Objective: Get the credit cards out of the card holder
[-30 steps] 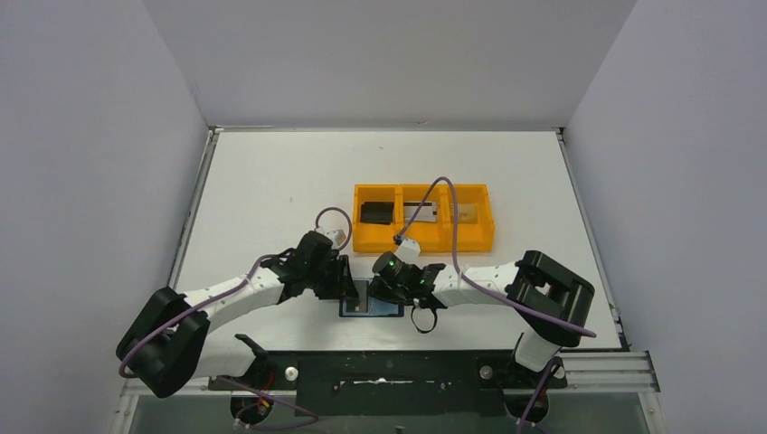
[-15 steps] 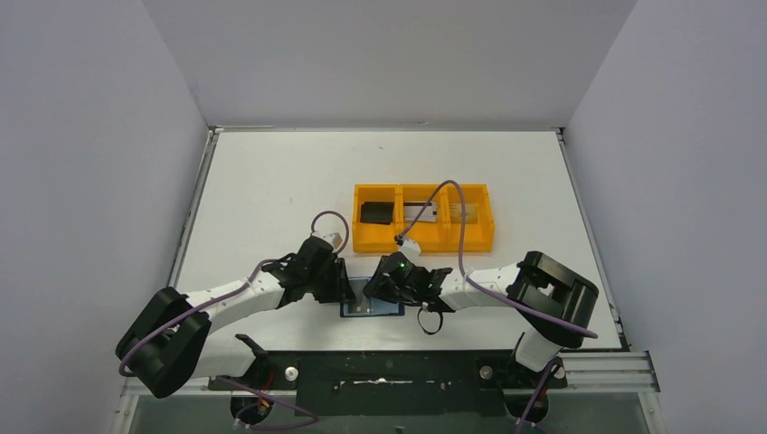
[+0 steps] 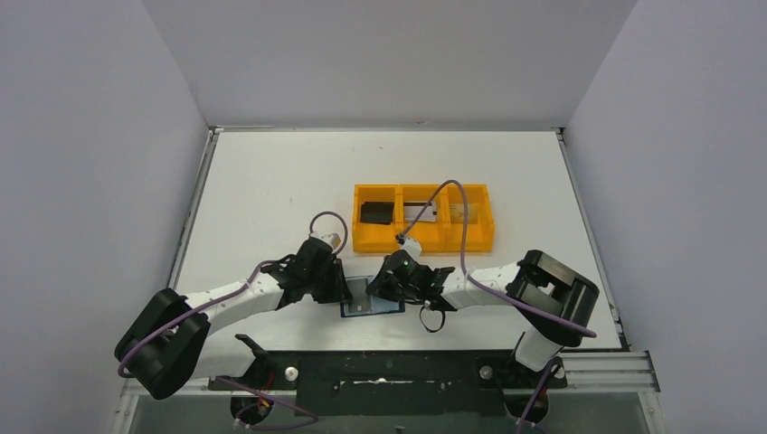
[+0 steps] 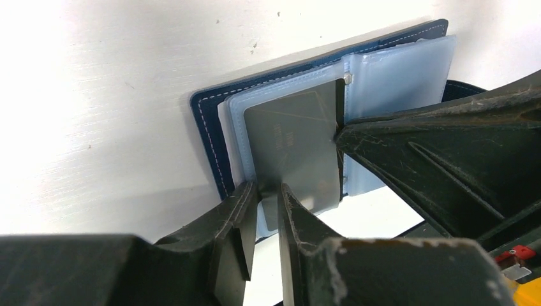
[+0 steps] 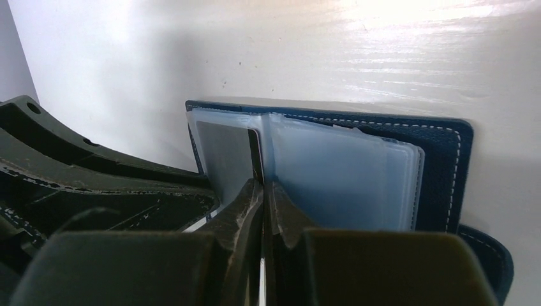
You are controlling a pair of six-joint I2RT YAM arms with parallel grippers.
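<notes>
The card holder lies open on the table between my two grippers, navy with clear blue-grey sleeves. A silver-grey credit card sits in its left sleeve. My left gripper is closing on the near edge of that sleeve, over the card. My right gripper is shut on the card's inner edge by the wallet's spine; the card shows edge-on there. In the top view both grippers, left and right, meet over the wallet.
An orange three-compartment tray stands just behind the wallet. It holds a black card, a silver card and a tan card. The wallet's closing tab sticks out on the right. The table's near edge is close in front of the grippers.
My right wrist has turned and shifted slightly over the wallet. My left gripper has edged a little left. The wallet has stayed in place.
</notes>
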